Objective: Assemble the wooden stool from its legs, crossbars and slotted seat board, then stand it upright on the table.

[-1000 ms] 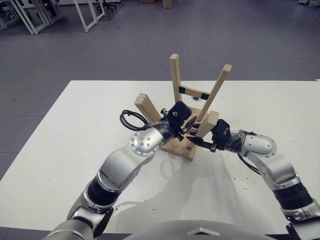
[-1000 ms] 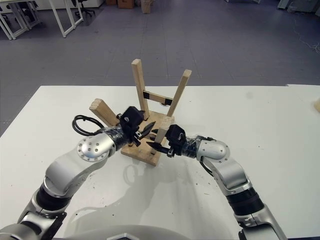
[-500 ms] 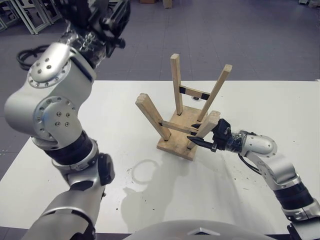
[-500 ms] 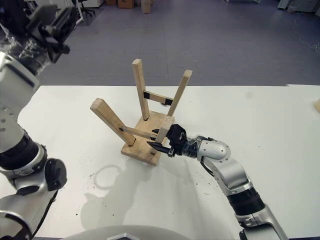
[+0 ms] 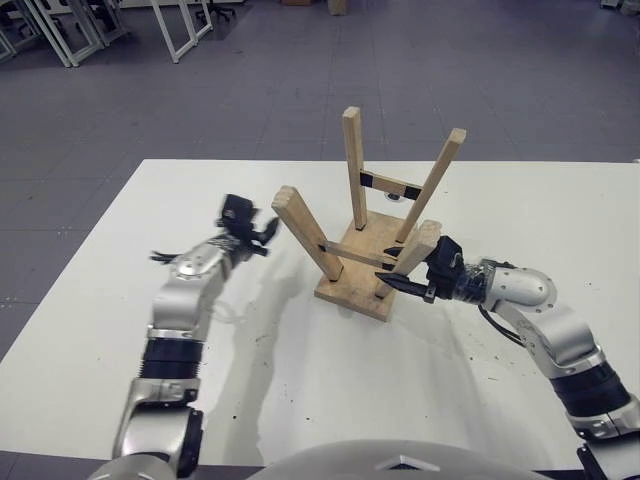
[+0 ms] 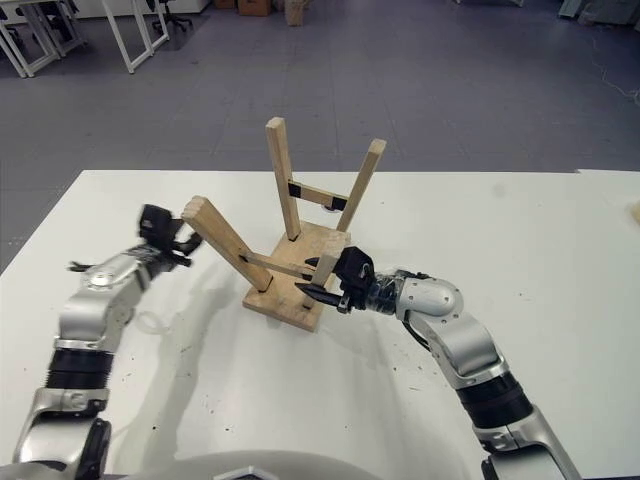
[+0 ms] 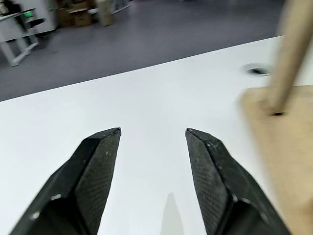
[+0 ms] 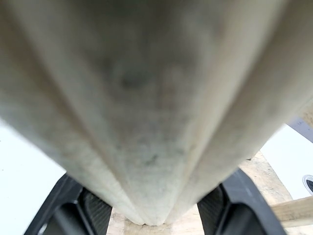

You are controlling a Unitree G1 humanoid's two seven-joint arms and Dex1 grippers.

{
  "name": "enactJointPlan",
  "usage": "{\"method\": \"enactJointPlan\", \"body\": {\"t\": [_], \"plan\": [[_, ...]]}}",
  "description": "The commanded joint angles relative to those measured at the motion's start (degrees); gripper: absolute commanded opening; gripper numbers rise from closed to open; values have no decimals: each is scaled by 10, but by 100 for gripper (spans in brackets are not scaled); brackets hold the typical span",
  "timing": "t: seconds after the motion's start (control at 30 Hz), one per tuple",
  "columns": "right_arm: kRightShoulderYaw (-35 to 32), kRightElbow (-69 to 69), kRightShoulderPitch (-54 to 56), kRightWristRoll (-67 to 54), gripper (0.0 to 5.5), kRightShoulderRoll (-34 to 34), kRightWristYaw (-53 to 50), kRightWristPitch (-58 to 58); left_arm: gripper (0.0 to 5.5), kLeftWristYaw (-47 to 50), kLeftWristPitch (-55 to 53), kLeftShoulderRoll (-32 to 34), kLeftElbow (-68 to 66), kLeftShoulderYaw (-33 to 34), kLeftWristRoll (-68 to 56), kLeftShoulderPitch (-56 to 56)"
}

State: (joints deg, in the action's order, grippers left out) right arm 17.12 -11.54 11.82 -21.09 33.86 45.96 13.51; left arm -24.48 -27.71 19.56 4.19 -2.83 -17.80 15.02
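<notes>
The wooden stool stands upside down on the white table (image 5: 120,390), its seat board (image 5: 350,292) flat and all legs pointing up. The near left leg (image 5: 305,232) leans outward to the left, and a thin crossbar (image 5: 355,256) joins it to the near right leg (image 5: 414,250). A black-tipped crossbar (image 5: 390,185) links the two far legs. My right gripper (image 5: 392,271) is shut on the near right leg (image 8: 146,98), a finger (image 8: 80,208) on each side. Just left of the leaning leg's top, my left gripper (image 5: 262,228) is open and holds nothing (image 7: 152,132).
A small cable hole (image 5: 396,198) lies in the table behind the stool. The table's far edge runs just beyond it, with grey floor and white frames (image 5: 60,30) past that. Bare tabletop stretches on both sides of the stool and in front.
My left arm left the middle of the stool, swung high up to the left, then came down beside the leaning leg. The right gripper and the stool stayed put.
</notes>
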Motion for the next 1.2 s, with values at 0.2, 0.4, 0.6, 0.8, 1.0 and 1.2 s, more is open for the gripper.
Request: {"method": "enactJointPlan", "body": {"t": [0.2,0.4,0.6,0.8,1.0,1.2], "plan": [[68,77,-65,48,204,68,46,91,247,-106,-87,78,153,-142,-4,-139],[59,153,-9,14,204,56,159,27,247,-172,-70,204,109,-122,37,-181],[49,253,95,28,204,16,218,-43,247,-191,-101,196,151,-136,19,-181],[43,279,110,52,204,6,233,-125,247,-177,-105,184,145,-139,26,-181],[30,284,113,84,308,-7,215,-157,241,-165,-102,179,140,-138,35,-182],[11,300,115,116,414,22,230,-178,241,-172,-101,201,145,-133,46,-179]]}}
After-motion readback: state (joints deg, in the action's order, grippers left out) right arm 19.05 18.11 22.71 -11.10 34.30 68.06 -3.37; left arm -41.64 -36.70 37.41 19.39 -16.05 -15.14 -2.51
